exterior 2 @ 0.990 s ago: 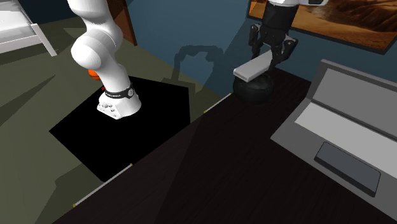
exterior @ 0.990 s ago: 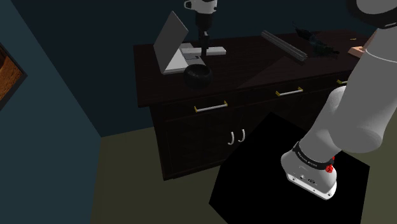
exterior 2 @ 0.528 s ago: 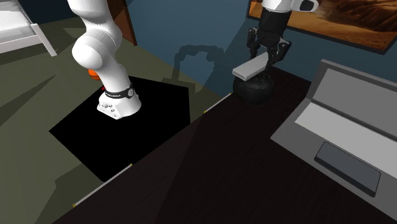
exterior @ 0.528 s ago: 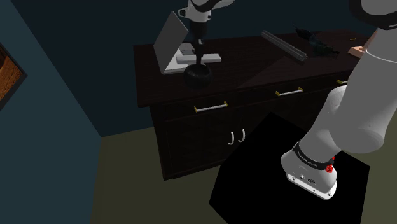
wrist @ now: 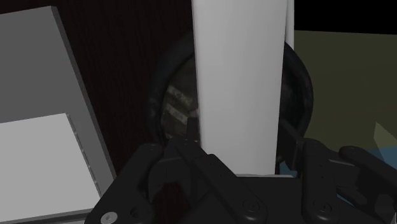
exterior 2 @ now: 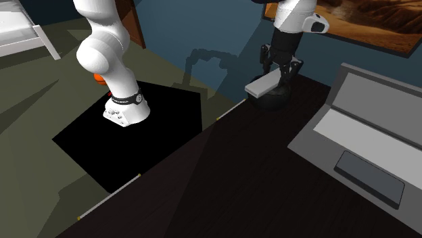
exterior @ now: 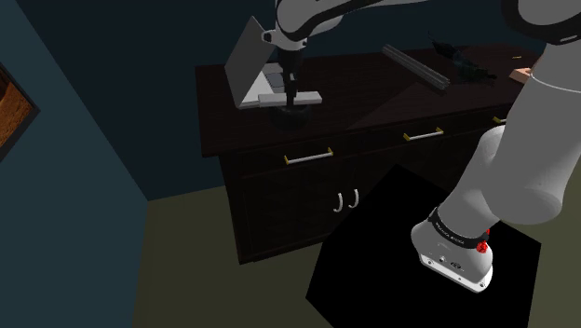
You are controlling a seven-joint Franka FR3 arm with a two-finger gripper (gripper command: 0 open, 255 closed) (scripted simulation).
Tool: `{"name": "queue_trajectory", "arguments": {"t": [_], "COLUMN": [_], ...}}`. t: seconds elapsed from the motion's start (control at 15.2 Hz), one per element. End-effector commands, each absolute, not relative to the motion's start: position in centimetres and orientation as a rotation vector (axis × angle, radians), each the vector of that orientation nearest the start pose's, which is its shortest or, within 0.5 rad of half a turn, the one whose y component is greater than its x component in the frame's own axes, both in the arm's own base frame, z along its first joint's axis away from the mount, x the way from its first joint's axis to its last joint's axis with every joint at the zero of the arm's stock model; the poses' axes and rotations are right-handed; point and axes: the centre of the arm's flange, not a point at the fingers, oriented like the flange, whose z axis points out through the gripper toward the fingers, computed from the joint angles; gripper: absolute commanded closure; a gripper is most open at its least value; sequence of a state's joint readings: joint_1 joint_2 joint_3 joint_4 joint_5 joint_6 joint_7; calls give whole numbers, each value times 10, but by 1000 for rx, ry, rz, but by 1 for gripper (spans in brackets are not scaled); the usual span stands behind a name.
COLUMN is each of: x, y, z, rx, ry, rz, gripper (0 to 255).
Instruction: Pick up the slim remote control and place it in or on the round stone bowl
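The pincer (wrist: 238, 151) is pinching the slim pale remote (wrist: 238, 76) across its narrow width, a finger on each long side, so the slab hangs level directly above the dark round bowl (wrist: 299, 76); that grip suits laying it across the rim, since the remote looks longer than the bowl is wide; whether it touches the rim I cannot tell, as the remote hides the bowl's middle; a grey laptop (exterior 2: 365, 135) sits near the bowl on the table (exterior 2: 237, 176), partly cut off.
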State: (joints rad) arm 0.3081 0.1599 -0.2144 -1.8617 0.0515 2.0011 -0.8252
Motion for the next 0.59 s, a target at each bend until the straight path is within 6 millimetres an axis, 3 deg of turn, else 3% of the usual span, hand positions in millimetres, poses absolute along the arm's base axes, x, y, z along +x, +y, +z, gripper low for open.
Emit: {"name": "queue_trajectory", "arguments": {"t": [0.0, 0.46, 0.53], "x": [595, 595, 595], "y": [64, 64, 64], "z": [428, 428, 428], "rx": [-2813, -2813, -2814], "ry": [-1358, -1358, -1358], "rz": [15, 15, 15], "gripper": [255, 255, 0]}}
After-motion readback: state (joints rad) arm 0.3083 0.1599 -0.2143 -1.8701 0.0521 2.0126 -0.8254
